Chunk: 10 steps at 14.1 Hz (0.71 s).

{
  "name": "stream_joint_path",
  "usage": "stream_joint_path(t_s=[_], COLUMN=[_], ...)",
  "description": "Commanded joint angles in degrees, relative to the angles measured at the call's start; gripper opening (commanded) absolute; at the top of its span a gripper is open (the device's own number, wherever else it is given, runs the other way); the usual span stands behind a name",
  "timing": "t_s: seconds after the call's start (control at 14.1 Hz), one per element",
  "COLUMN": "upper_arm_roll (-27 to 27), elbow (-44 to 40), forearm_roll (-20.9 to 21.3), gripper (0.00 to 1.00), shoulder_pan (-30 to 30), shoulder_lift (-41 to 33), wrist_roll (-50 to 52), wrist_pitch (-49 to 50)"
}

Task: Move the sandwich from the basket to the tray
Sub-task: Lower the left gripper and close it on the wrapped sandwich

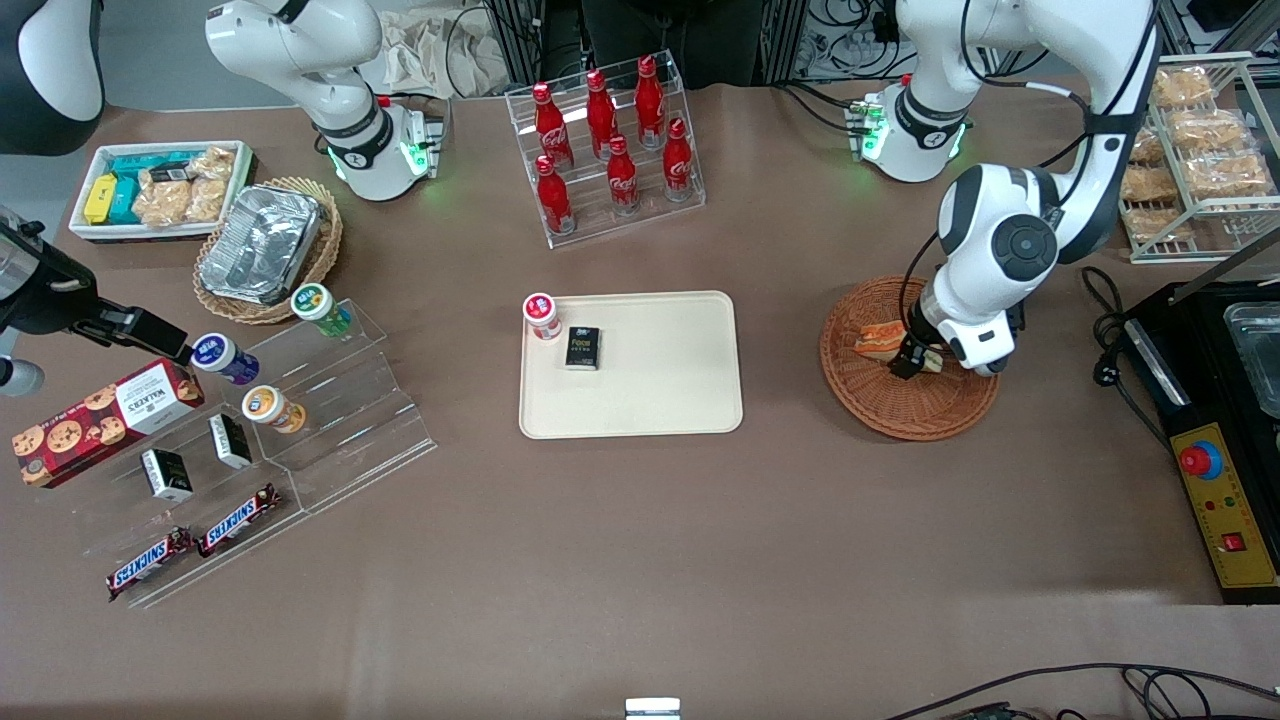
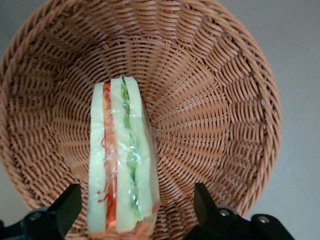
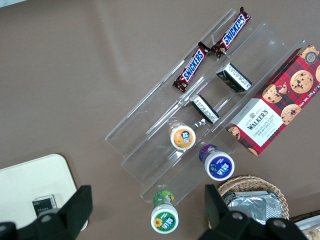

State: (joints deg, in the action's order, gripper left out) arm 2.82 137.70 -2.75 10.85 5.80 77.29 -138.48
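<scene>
From where I stand, the nearest thing that matters is the flat cream-beige rectangular plastic tray in the middle of the brown counter, already carrying a small black box and a red-capped white jar at its end toward the parked arm; a careless drop there could knock either one, so the bare stretch of the tray looks the safer landing. Toward the working arm's end sits the round reddish-brown woven wicker basket, and above it hangs the left arm's end effector, its two black fingers spread apart with nothing pinched. The triangular wedge sandwich of white bread with orange-red and green filling, wrapped in clear film, lies in the basket standing on edge, and in the wrist view it sits between the open fingers but closer to one of them than the other. That offset is my worry: a closing squeeze may shove the wedge sideways or tip it flat before both pads meet it. The film looks slippery and the bread soft, so too light a grip could let it slide out on the lift, too hard could crush it. The basket's raised rim could also catch the wedge on the way across.
</scene>
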Motion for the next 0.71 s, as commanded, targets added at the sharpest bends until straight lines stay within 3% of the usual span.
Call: stream_joint_path(t_s=[0.0, 0.14, 0.21, 0.28, 0.35, 0.64], upper_arm_roll=[0.08, 0.00, 0.00, 0.00, 0.00, 0.00], elbow=[1.43, 3.10, 3.54, 3.80, 3.89, 3.02], forearm_roll=[0.11, 0.20, 0.20, 0.20, 0.29, 0.29], gripper=[0.83, 0.58, 0.37, 0.09, 0.00, 0.00], shoulder_pan=[0.05, 0.05, 0.05, 0.22, 0.31, 0.14], shoulder_lift=[0.88, 0.88, 0.88, 0.79, 0.53, -3.41], wrist_roll=[1.20, 1.20, 1.20, 1.11, 0.67, -1.08], wrist_pitch=[-3.19, -5.74, -6.53, -6.97, -7.07, -5.41])
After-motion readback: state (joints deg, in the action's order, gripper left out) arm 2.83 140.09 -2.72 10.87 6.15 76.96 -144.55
